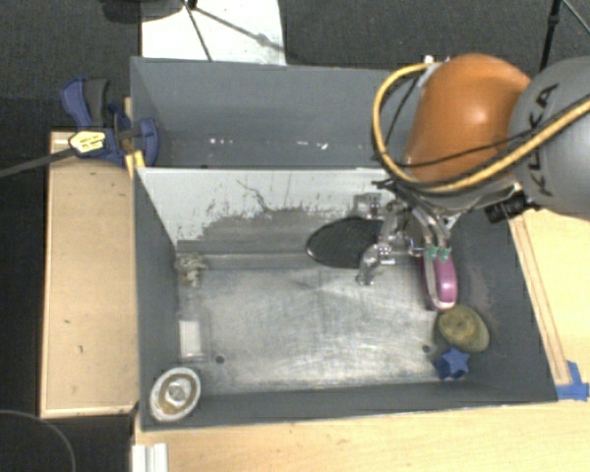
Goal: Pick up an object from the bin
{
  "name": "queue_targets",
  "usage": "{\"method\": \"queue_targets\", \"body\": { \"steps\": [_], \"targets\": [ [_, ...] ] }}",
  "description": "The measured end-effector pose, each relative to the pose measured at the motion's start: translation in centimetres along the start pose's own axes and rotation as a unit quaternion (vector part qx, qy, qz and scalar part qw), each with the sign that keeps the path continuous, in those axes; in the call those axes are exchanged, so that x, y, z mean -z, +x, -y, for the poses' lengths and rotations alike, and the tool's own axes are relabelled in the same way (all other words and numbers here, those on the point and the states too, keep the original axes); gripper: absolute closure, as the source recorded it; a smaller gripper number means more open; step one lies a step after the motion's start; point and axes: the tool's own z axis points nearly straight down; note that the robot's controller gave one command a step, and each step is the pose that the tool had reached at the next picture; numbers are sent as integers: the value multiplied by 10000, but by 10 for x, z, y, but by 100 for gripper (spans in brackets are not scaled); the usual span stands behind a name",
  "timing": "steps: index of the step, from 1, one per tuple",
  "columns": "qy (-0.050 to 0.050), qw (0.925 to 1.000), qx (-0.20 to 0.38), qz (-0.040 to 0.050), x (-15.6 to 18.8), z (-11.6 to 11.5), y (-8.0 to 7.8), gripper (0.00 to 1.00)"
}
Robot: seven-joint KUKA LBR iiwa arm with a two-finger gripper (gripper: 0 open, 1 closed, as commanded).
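Grey bin (275, 313) is sitting below. Hand (379, 256) is hanging just beside a black oval disc (336, 244); apart or together, I cannot tell.

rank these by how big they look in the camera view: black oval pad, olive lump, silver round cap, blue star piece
1. black oval pad
2. olive lump and silver round cap: these look about alike, so they are not ranked against each other
3. blue star piece

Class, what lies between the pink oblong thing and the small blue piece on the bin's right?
In the camera view, an olive-brown rounded lump lies between the pink thing and the blue piece.
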Motion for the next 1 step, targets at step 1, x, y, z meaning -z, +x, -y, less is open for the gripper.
{"method": "queue_targets", "body": {
  "steps": [1],
  "targets": [
    [0,10000,4,-42,-5,-1,2,100]
  ]
}}
